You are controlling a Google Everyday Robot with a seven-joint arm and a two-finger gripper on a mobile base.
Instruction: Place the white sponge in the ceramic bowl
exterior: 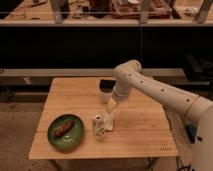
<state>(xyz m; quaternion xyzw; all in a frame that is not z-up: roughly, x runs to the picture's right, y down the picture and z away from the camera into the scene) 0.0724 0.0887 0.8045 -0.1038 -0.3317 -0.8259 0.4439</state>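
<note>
The white sponge is a small pale block lying near the middle of the wooden table. The ceramic bowl, a glossy green dish, sits at the table's front left with a brown sausage-like item in it. My gripper hangs at the end of the white arm, which reaches in from the right. It points down, a little above and behind the sponge, with its yellowish fingers open and nothing between them.
A white mug with a dark inside stands just behind the gripper, close to the arm's wrist. A small white upright object stands against the sponge's left side. Dark shelving runs behind the table.
</note>
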